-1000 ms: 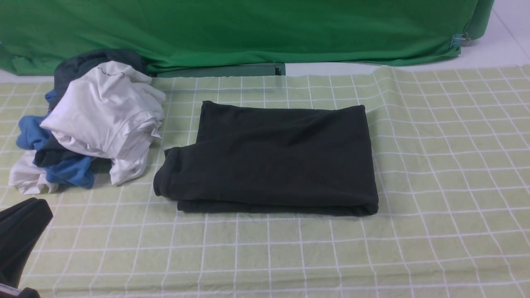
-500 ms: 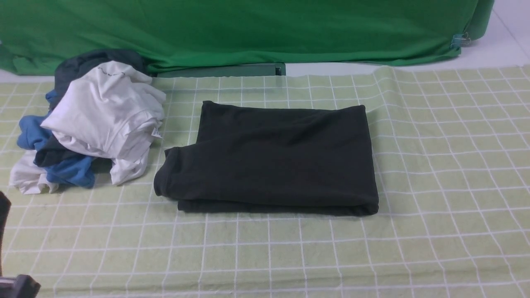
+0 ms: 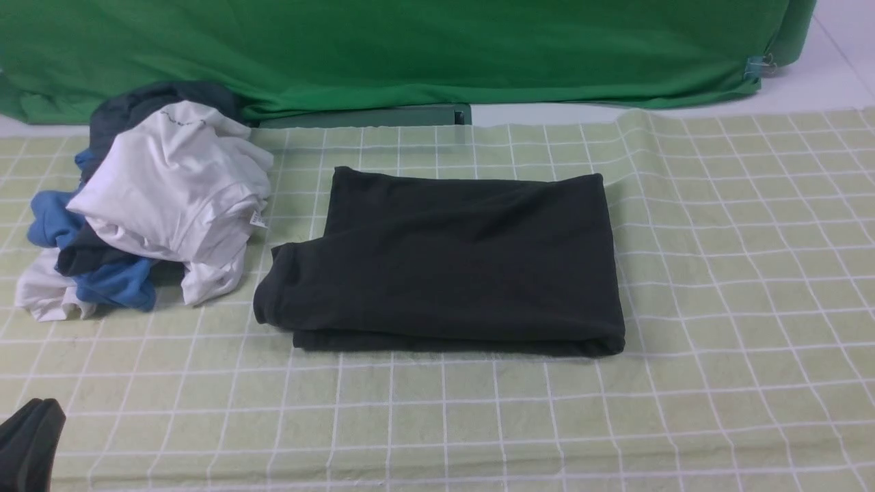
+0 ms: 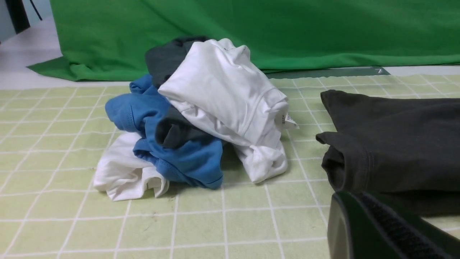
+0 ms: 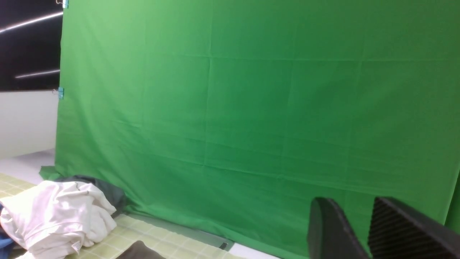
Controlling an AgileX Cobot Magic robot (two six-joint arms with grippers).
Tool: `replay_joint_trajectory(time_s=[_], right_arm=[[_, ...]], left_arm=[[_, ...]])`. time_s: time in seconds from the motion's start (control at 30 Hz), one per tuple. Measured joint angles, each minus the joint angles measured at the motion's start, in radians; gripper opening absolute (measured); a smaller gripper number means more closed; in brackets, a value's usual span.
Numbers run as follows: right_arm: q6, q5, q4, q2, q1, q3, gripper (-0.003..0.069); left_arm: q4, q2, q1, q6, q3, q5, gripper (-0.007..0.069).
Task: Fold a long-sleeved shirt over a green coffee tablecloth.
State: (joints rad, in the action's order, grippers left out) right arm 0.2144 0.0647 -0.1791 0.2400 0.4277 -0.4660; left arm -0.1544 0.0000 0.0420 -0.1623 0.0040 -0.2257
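Front view is giving you the long-sleeved shirt [image 3: 451, 263] lying folded into a dark rectangle, flat on the green coffee tablecloth [image 3: 718, 273], with a sleeve cuff poking out at its edge nearest the heap of clothes [image 3: 154, 201]. That heap, white, blue and dark grey, is sitting just beside the shirt on the same checked cloth, apart from it by a narrow strip. Behind the shirt, the plain green backdrop [image 3: 410, 48] is hanging down to the counter's far edge.

Your left gripper [image 3: 27, 444] is showing only as a dark tip at the near corner, on the heap's side of the shirt and well apart from it. Its wrist view is showing one ribbed pad close to the shirt's cuff, and its jaws are pressed together with nothing between them.

Your right gripper [image 5: 363, 230] is looking up at the backdrop, high above the shirt. Its jaws are standing a little apart, a slim gap of green showing between them, gripping nothing.
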Motion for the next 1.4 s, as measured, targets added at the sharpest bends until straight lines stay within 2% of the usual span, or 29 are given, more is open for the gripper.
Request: replay_joint_trajectory(time_s=[0.5, 0.93, 1.07, 1.2, 1.4], right_arm=[[0.001, 0.0, 0.0, 0.0, 0.0, 0.0, 0.0232], [0.001, 0.0, 0.0, 0.0, 0.0, 0.0, 0.0237], [0.039, 0.009, 0.001, -0.003, -0.003, 0.0, 0.0239], [0.108, 0.024, 0.002, -0.009, -0.069, 0.028, 0.0239], [0.136, 0.034, 0.003, -0.021, -0.25, 0.161, 0.0239]], left_arm=[[-0.005, 0.0, 0.0, 0.003, 0.0, -0.003, 0.0015], [-0.006, 0.0, 0.0, 0.003, 0.0, -0.004, 0.0015], [-0.006, 0.0, 0.0, 0.003, 0.0, -0.004, 0.0015], [-0.006, 0.0, 0.0, 0.003, 0.0, -0.004, 0.0015], [-0.006, 0.0, 0.0, 0.003, 0.0, -0.007, 0.0015]])
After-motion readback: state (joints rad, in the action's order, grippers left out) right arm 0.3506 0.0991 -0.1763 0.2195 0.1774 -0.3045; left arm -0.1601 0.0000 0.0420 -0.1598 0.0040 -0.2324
